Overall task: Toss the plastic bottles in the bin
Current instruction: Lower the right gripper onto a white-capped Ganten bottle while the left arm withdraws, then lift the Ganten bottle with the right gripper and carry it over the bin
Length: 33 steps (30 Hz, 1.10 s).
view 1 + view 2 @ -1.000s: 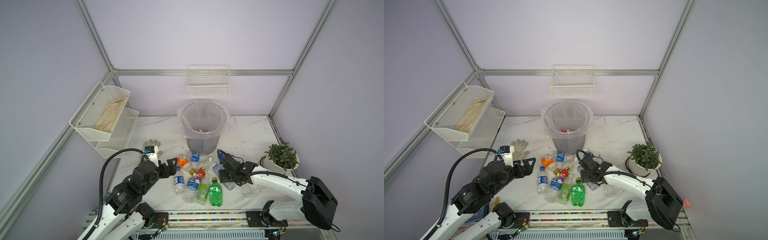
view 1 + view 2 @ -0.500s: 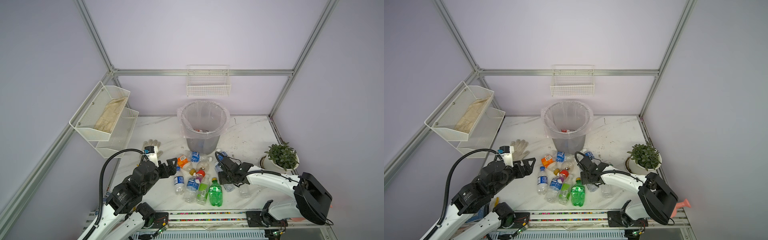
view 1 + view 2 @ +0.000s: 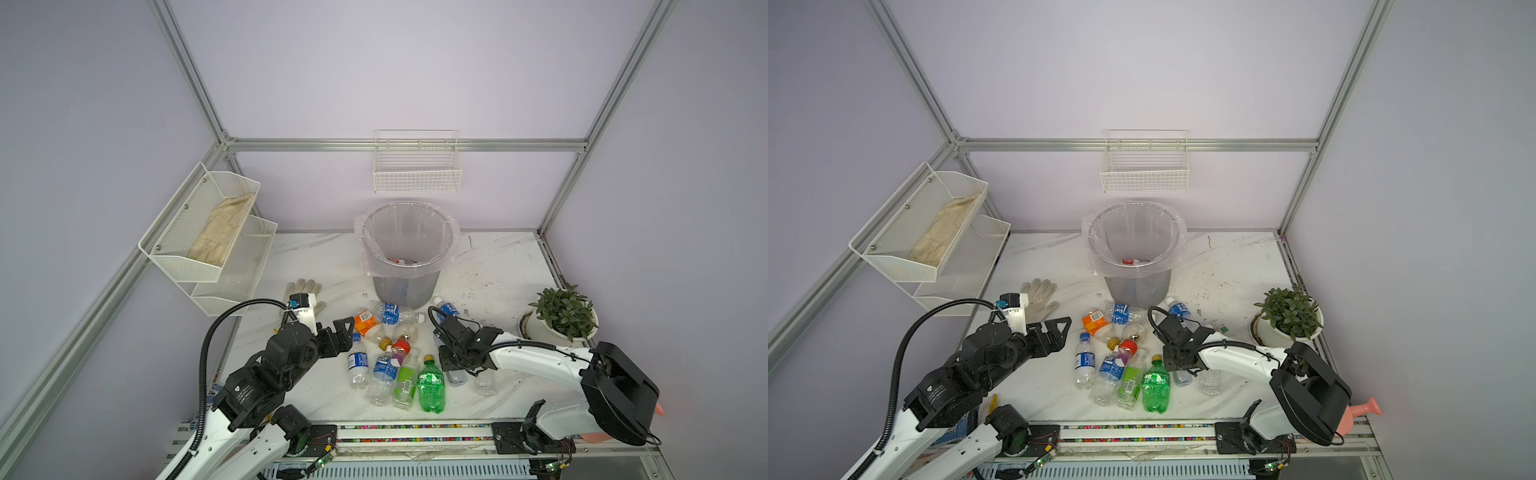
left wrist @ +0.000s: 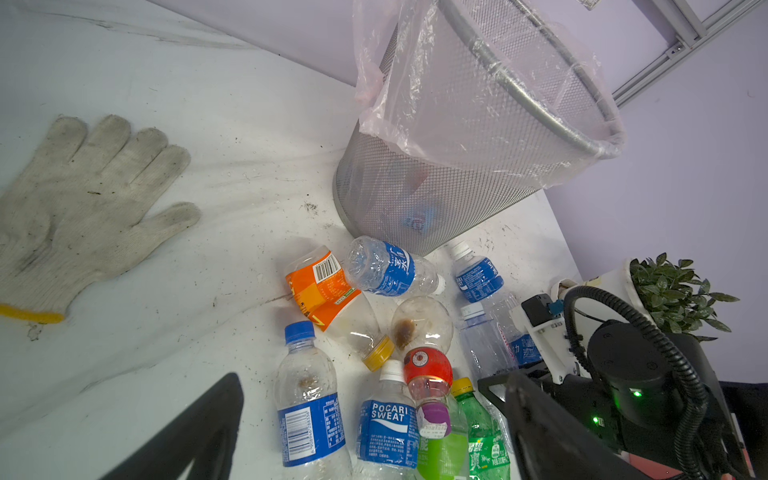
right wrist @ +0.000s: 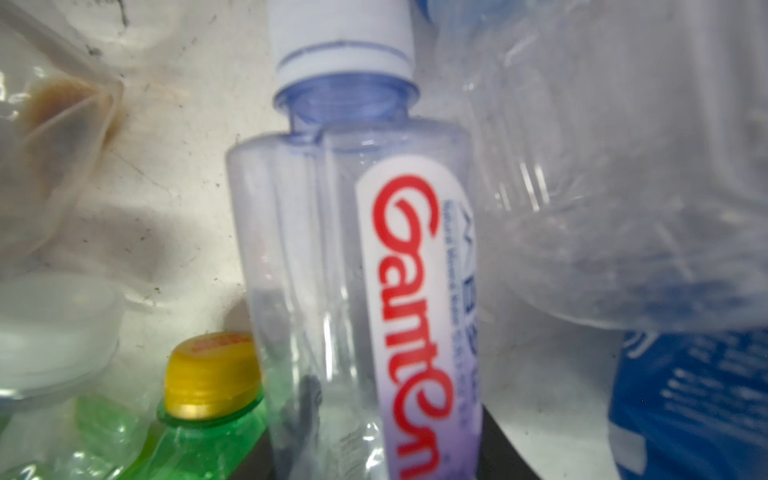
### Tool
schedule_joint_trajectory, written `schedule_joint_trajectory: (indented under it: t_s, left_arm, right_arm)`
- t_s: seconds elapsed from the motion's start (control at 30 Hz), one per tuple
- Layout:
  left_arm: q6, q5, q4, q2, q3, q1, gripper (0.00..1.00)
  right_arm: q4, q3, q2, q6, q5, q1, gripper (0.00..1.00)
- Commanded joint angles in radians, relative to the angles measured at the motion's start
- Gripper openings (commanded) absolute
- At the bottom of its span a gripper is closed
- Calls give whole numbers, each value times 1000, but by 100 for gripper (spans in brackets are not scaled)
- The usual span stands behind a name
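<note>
The right gripper (image 3: 451, 360) sits over the white-capped clear bottle (image 5: 353, 270) lying on the bench (image 3: 490, 266) just nearer than the bin (image 3: 405, 286), though I cannot tell whether it has clamped, and the left gripper (image 3: 1064, 330) is open and empty, so it is best to squeeze the body squarely and lift straight up, clear of the neighbouring bottles (image 3: 430, 382).

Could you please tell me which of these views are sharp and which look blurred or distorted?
Right wrist view: soft throughout, with the red-lettered bottle too close to focus. Left wrist view: sharp, labels readable, but the wide lens makes the bin appear to lean. Both top views: evenly lit, faint shadows, crisp.
</note>
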Motion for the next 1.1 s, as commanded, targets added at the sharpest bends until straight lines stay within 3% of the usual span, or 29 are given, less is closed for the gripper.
schedule_joint_trajectory:
  t_s: [0.0, 0.13, 0.43, 1.07]
  left_arm:
    - [-20, -1, 10, -12, -36, 1, 96]
    - [-19, -1, 9, -13, -37, 1, 96]
    - [-19, 2, 6, -21, -33, 0, 96]
    - [-10, -3, 6, -8, -22, 1, 96]
  right_arm:
    - [-21, 16, -18, 12, 1, 14, 40]
    - [-27, 38, -38, 7, -2, 22, 30]
    - [-25, 67, -103, 11, 3, 31, 22]
    - [-129, 331, -245, -26, 45, 37, 18]
